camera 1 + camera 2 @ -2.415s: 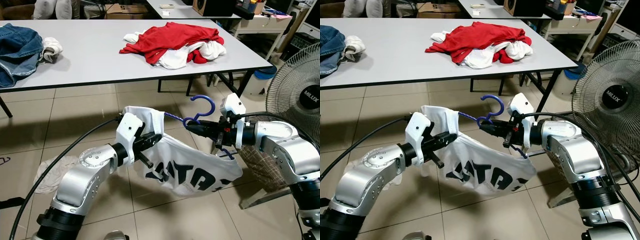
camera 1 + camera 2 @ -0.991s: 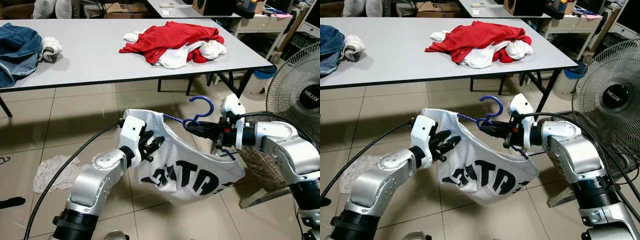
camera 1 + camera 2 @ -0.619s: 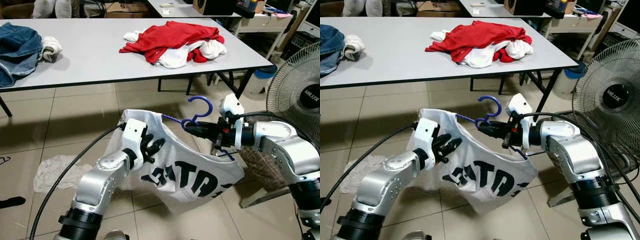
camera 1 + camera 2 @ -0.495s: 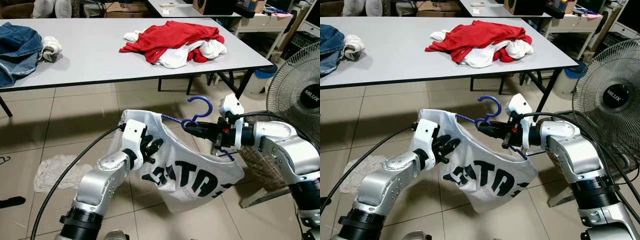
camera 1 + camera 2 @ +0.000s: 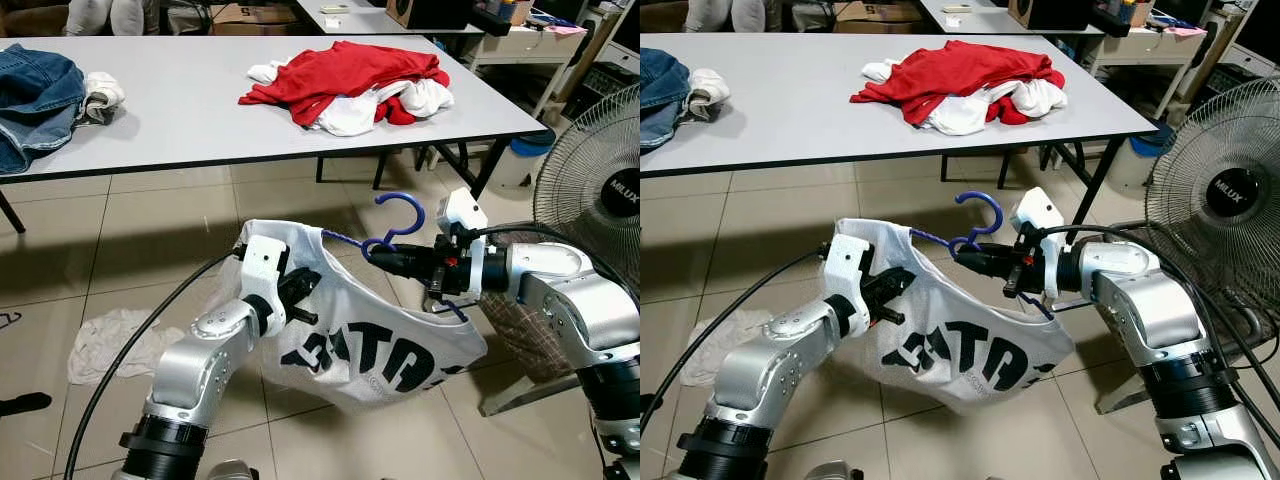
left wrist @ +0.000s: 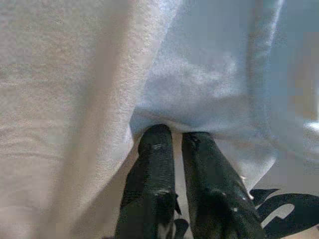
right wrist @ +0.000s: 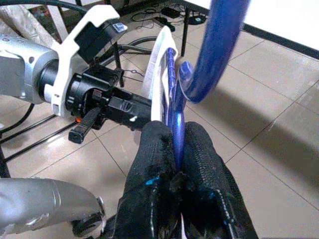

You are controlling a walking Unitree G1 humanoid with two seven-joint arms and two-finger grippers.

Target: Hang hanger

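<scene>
A blue hanger (image 5: 398, 208) is held below its hook by my right gripper (image 5: 376, 256), which is shut on it; the right wrist view shows the blue neck (image 7: 175, 124) squeezed between the black fingers. A white T-shirt (image 5: 385, 350) with dark letters hangs from the hanger over the tiled floor. My left gripper (image 5: 303, 294) is pressed into the shirt's left side just under its upper edge. In the left wrist view its fingertips (image 6: 155, 144) stand almost together with white cloth (image 6: 79, 89) bunched at them.
A grey table (image 5: 190, 120) stands behind, carrying a red and white clothes pile (image 5: 350, 85) and a denim garment (image 5: 35, 100). A standing fan (image 5: 600, 190) is close on the right. A white cloth (image 5: 110, 340) lies on the floor at the left.
My left gripper let go of the shirt's upper edge, swung in against the shirt with fingers spread, and has now drawn them together on the cloth. The right gripper and hanger have barely moved.
</scene>
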